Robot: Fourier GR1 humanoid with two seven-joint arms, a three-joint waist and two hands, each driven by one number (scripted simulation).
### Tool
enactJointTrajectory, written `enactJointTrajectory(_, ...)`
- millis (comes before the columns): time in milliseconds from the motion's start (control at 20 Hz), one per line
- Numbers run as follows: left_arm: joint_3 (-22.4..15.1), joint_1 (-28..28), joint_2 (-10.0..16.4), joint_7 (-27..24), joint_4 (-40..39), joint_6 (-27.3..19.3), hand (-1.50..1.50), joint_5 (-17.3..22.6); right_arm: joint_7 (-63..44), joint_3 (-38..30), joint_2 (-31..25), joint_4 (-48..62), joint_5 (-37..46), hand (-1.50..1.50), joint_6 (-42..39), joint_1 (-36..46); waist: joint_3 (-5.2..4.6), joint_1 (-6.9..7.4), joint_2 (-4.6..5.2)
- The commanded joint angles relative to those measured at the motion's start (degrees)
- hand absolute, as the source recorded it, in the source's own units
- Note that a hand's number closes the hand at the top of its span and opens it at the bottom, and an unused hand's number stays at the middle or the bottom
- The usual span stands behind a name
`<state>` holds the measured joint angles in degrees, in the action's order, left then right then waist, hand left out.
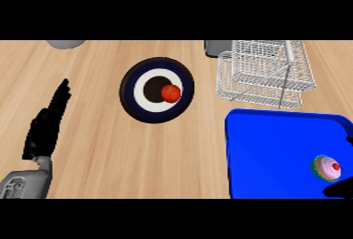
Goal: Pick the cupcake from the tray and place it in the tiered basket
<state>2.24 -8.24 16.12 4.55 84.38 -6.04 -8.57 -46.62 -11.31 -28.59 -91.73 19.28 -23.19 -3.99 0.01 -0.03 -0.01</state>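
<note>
The pink-frosted cupcake with a red cherry sits near the right edge of the flat blue rectangular tray on the light wooden bench. Part of the black right robot hand shows just below it; whether it is spread or closed cannot be told. The white wire tiered basket stands behind the tray. The left robot hand rests at the left, straight and holding nothing.

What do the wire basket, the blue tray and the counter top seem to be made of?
The basket looks like thin metal wire, pale silver: an open grid through which the counter shows. The tray is probably plastic: smooth, even bright blue, with a rounded raised rim. The counter looks like light wood, matt, with long grain lines.
</note>
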Motion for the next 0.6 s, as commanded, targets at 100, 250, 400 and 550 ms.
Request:
enactJointTrajectory(100,2.18,0.48,0.37,-2.76,-1.86,2.38,0.0,-0.43,1.53,1.8,4.46,4.68,3.74,-1.5,0.96,3.52,-0.01,0.09,0.04)
enactJointTrajectory(250,3.49,-0.23,-0.53,-5.93,-5.58,2.23,0.0,-0.72,5.77,-0.94,2.6,8.97,3.58,-1.5,-0.95,3.97,-0.01,-0.01,0.05)
enactJointTrajectory(400,2.64,-1.51,-0.56,3.54,2.33,3.66,0.0,-0.8,4.74,-1.24,3.74,6.29,3.37,-1.5,-2.48,2.06,0.0,-0.07,-0.02)
enactJointTrajectory(550,3.04,-2.73,-1.71,-2.96,-4.12,2.03,0.0,-2.18,5.44,0.72,5.08,12.88,3.99,1.5,-3.18,6.18,-0.01,0.0,0.08)
